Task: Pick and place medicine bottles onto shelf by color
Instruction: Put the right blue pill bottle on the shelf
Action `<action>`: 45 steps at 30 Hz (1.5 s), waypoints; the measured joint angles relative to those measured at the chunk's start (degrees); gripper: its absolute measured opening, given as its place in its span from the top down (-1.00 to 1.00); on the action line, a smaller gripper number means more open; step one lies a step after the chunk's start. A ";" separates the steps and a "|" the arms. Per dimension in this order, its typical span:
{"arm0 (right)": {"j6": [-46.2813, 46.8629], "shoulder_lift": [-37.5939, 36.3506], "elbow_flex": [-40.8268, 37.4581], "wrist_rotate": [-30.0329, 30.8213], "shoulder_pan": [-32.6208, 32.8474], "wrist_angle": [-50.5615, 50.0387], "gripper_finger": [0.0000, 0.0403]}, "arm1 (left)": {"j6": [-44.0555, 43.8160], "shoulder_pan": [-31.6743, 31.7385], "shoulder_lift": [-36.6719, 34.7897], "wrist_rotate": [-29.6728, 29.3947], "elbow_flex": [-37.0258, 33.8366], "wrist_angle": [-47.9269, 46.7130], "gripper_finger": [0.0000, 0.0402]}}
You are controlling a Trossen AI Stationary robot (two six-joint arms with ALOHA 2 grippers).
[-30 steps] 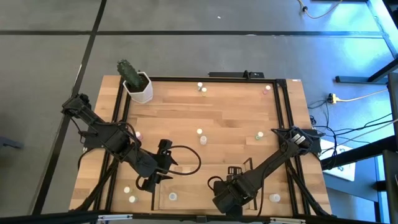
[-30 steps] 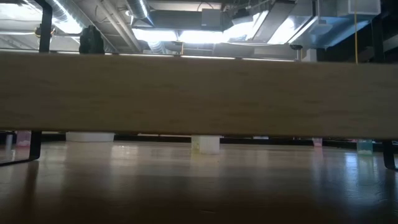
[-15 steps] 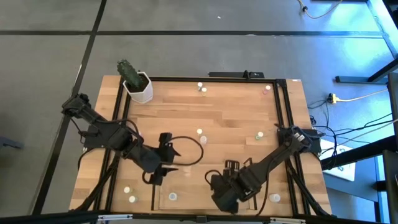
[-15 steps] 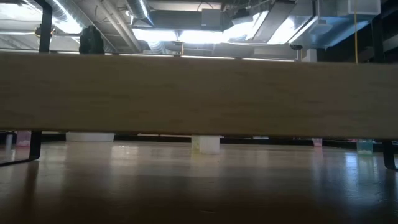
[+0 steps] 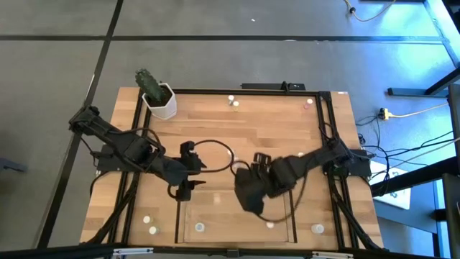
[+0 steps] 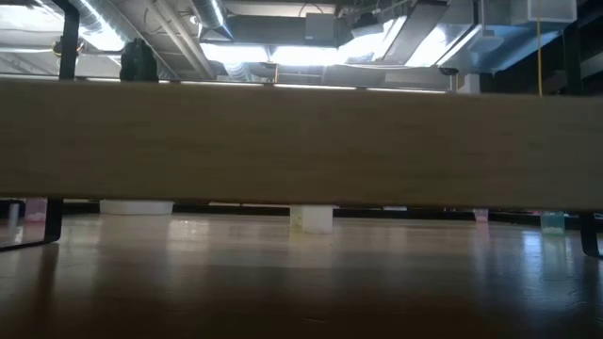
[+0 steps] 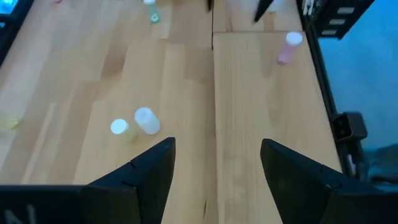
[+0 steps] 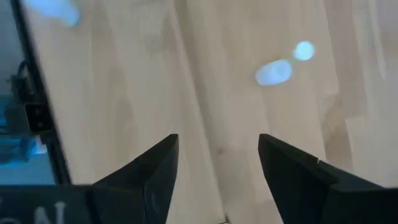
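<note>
Both arms stood over the middle of the bench point(image 5: 215, 122), each tool released and empty. The left tool point(image 5: 188, 169) hovered just left of the bench's centre, its fingers point(image 7: 149, 171) spread with bare wood between them. The right tool point(image 5: 251, 180) hovered just right of centre, likewise spread over bare wood.

The shelf point(image 5: 237, 234) lay against the near edge of the bench, between the two arms. One medicine bottle point(image 5: 199, 227) stood inside it toward its left end and another point(image 5: 270, 224) toward its right. The remaining bottles were scattered: two point(image 5: 232, 101) at the middle of the far edge, one point(image 5: 308, 103) near the far right corner, two point(image 5: 149, 224) near the near left corner, one point(image 5: 318, 229) near the near right corner. The cactus pot point(image 5: 159, 99) stood at the far left corner, clear of the work.

The step in hand appeared to be the withdrawal from the shelf after a placing, before the approach to a next bottle. In the left wrist view an upright white bottle point(image 7: 147, 120) and an upright pale yellowish one point(image 7: 119, 127) sat touching or nearly so, with a pink bottle point(image 7: 288, 46) well apart.

To do this well:
- Select a single bottle and match its colour to those already shelved.
- Centre the open fingers squarely over it before descending.
- Where two bottles sit close, approach from the free side to avoid knocking the neighbour.
- Keep the two arms apart near the centre.
</note>
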 joint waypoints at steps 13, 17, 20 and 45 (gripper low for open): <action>-12.49 -4.14 -0.12 0.22 -14.12 -0.02 -0.11 | -0.46 0.01 -5.44 -4.23 0.00 -1.27 -0.15; -16.57 -7.58 -1.67 0.44 -17.59 0.00 -0.11 | -2.00 0.69 -5.63 -6.49 0.00 -3.74 -0.15; -18.47 -11.85 -5.36 1.16 -19.98 0.06 -0.11 | -4.02 2.38 -5.61 -7.34 0.00 -4.46 -0.15; 11.04 -49.56 -61.13 -6.98 -32.77 0.40 -0.11 | -7.94 16.87 -4.35 -7.61 0.07 4.10 -0.15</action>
